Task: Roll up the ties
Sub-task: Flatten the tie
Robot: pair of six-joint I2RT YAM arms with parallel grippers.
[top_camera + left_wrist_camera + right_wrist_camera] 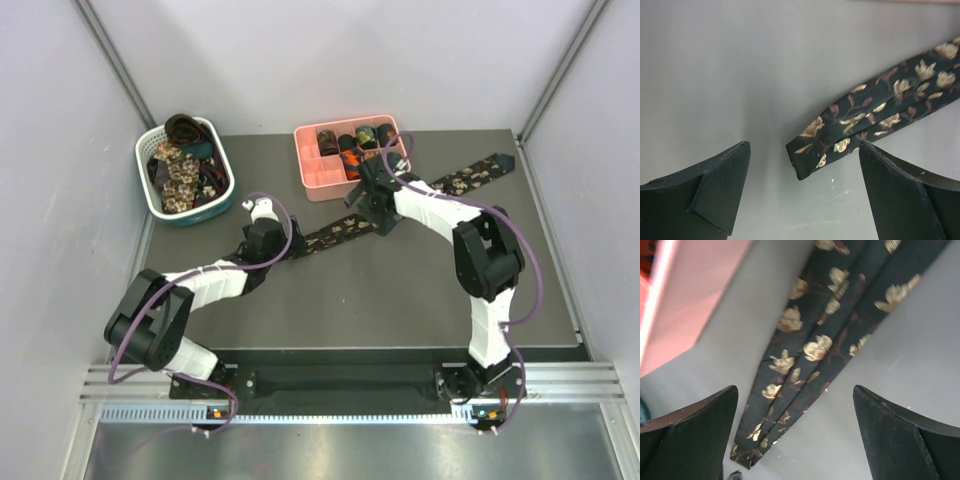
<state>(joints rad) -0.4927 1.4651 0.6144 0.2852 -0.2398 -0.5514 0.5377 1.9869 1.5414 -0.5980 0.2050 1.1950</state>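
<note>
One tie [400, 205], dark with beige flowers, lies flat and diagonal across the mat, from its narrow end near the left arm to its wide end at the back right. My left gripper [283, 243] hovers open over the narrow end. In the left wrist view that tie end [840, 135] lies between the spread fingers [720, 185] and touches neither. My right gripper [362, 200] stands open above the middle of the tie, beside the pink tray. In the right wrist view the tie [810, 355] runs between the parted fingers [900, 430].
A pink divided tray [322, 180] at the back centre holds several rolled ties [352, 140]. A white-and-teal basket [150, 195] at the back left holds several loose ties [185, 170]. Grey walls enclose the mat on three sides.
</note>
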